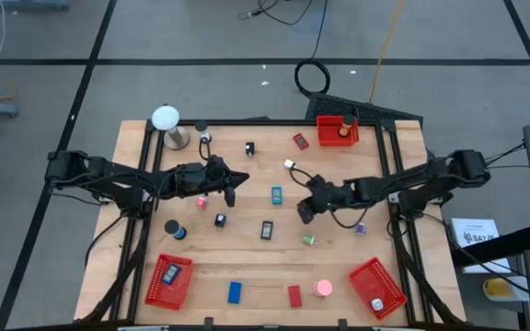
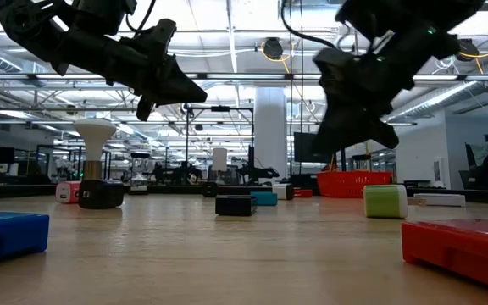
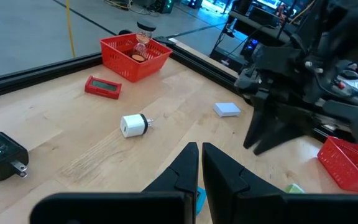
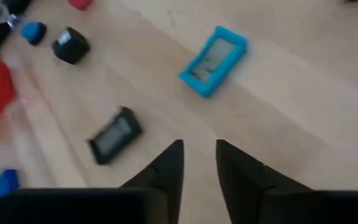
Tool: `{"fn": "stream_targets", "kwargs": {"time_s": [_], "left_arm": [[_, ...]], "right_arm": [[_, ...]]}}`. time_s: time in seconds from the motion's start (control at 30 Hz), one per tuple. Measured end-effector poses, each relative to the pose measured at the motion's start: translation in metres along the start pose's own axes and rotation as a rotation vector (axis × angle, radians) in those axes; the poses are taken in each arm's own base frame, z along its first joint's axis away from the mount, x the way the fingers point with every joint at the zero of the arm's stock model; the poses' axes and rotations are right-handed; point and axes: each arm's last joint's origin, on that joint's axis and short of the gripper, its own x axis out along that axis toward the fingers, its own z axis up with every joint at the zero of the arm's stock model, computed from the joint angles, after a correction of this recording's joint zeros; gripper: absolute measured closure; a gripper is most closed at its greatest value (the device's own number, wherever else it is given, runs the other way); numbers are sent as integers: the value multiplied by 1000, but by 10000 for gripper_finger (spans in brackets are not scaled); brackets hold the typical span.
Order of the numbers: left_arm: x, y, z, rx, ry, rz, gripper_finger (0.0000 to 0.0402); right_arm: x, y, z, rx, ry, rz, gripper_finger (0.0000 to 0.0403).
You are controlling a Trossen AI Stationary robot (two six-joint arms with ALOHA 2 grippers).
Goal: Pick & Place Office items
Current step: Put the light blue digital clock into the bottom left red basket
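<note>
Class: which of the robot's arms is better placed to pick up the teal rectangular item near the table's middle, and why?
Probably the right. The right gripper hovers empty just beside the teal rectangular item, which shows in its wrist view ahead of slightly parted fingers. The left gripper is farther away.

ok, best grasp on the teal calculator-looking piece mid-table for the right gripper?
Probably top-down across its short width. The teal piece lies flat on the table, a slim rectangle with nothing touching its long edges. The right gripper hangs above, slightly open, and would likely need rotating to span those edges.
</note>
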Motion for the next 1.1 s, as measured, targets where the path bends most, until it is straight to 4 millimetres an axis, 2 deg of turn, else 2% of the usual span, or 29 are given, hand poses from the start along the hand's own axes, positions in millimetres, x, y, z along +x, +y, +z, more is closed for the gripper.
{"fn": "stream_targets", "kwargs": {"time_s": [0.1, 0.2, 0.3, 0.4, 0.53, 0.6, 0.7, 1.0, 1.1], "left_arm": [[0, 0, 0, 0, 0, 0, 380], [0, 0, 0, 0, 0, 0, 380], [0, 0, 0, 0, -1, -1, 380], [0, -1, 2, -4, -17, -8, 380], [0, -2, 3, -23, -35, -18, 380], [0, -3, 5, -90, -42, -36, 380], [0, -4, 4, -186, -28, -68, 380], [-3, -1, 5, -262, -4, -31, 380], [-3, 1, 2, -254, 20, -16, 380]], "right_arm": [[12, 21, 6, 18, 2, 16, 284], [27, 33, 13, 27, 6, -45, 252], [45, 34, 22, 75, 6, -148, 215], [60, 38, 35, 101, 6, -158, 176], [74, 37, 46, 115, 22, -209, 131], [78, 33, 48, 120, 50, -239, 117], [78, 26, 49, 129, 78, -287, 109], [79, 28, 52, 137, 50, -255, 112], [91, 23, 46, 138, 68, -276, 112]]}}
